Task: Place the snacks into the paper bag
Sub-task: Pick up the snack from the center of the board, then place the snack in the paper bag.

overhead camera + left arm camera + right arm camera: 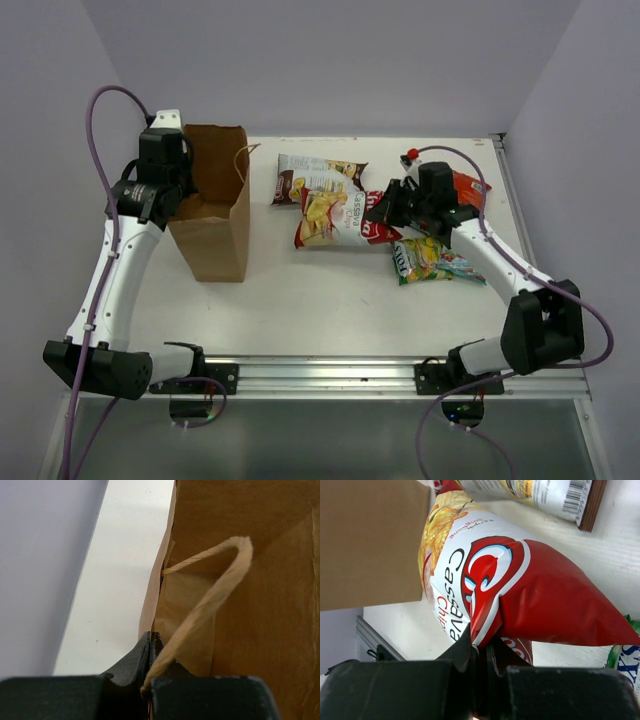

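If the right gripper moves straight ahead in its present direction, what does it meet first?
The right gripper is shut on the cassava chips packet, so that comes first. Beyond it probably the white-brown chips packet; depth is unclear.

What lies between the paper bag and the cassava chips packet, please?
Only bare table: the top view shows an uncluttered white strip between the paper bag and the cassava chips packet.
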Robot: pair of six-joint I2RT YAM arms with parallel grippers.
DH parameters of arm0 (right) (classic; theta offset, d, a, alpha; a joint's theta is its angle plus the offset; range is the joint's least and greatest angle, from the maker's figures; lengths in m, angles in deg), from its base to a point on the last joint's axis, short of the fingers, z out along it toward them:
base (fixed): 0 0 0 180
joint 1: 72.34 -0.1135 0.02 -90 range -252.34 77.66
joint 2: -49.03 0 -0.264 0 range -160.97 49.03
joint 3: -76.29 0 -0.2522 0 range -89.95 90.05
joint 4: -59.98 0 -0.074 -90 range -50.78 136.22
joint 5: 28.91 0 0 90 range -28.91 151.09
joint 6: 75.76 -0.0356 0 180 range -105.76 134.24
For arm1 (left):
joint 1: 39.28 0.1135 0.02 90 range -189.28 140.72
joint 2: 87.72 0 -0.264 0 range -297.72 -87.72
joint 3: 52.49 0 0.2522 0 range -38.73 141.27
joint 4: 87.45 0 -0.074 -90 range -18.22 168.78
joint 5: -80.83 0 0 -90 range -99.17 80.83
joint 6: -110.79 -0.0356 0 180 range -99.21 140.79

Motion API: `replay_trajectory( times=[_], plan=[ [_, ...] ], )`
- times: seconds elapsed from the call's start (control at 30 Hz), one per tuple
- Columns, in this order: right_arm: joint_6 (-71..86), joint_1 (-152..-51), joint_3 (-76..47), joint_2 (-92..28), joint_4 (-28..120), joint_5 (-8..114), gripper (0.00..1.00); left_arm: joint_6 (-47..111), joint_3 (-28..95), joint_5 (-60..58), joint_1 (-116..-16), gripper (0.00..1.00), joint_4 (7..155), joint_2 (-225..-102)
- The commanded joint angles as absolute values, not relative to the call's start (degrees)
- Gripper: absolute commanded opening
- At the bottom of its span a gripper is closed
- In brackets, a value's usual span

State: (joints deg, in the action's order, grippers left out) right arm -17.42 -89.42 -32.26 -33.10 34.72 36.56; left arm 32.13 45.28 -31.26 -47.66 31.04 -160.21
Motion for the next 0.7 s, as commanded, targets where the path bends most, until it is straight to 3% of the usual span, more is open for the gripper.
replay_trajectory(
  times=[0.0, 0.3, 0.67],
  plan=[
    [-14.8, -89.2, -23.4, -26.8, 28.9, 37.2, 0.00, 31.8, 48.3, -29.4, -47.7, 0.00, 31.7, -160.1],
    [-17.7, -89.4, -6.3, -23.9, 15.3, 39.0, 0.00, 31.9, 50.7, -25.2, -47.9, 0.00, 30.4, -161.9],
    [-22.5, -90.8, 15.3, -25.0, 13.9, 44.7, 0.00, 29.5, 52.9, -22.3, -49.6, 0.00, 29.9, -162.2]
  ],
)
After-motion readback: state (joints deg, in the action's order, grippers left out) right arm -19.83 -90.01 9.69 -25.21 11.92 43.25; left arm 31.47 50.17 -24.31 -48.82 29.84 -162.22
